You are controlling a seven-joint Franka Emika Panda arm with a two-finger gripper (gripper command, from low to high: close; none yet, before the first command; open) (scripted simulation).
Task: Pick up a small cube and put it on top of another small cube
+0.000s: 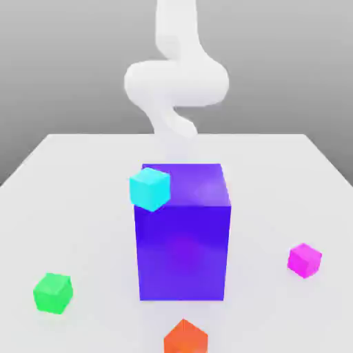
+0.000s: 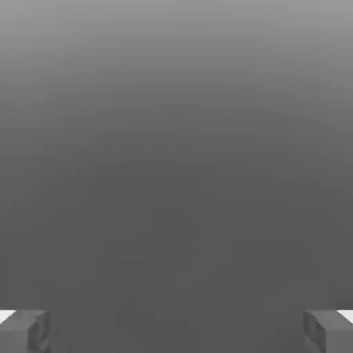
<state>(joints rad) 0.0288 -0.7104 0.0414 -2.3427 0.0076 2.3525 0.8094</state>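
The small magenta-pink cube [image 1: 304, 260] lies on the white table at the exterior view's right, apart from everything else. A small cyan cube [image 1: 149, 188] shows at the upper left corner of the big blue-purple block [image 1: 183, 241]; whether it rests on the block I cannot tell. My white arm [image 1: 176, 83] rises behind the block. In the hand view my gripper [image 2: 176, 332] is open, its grey fingertips [image 2: 26, 331] far apart at the two corners with nothing between them, facing plain grey background.
A green cube [image 1: 52, 293] sits at the near left of the table [image 1: 83, 179]. An orange cube [image 1: 185, 337] sits at the near edge in front of the big block, which stands tall in the middle.
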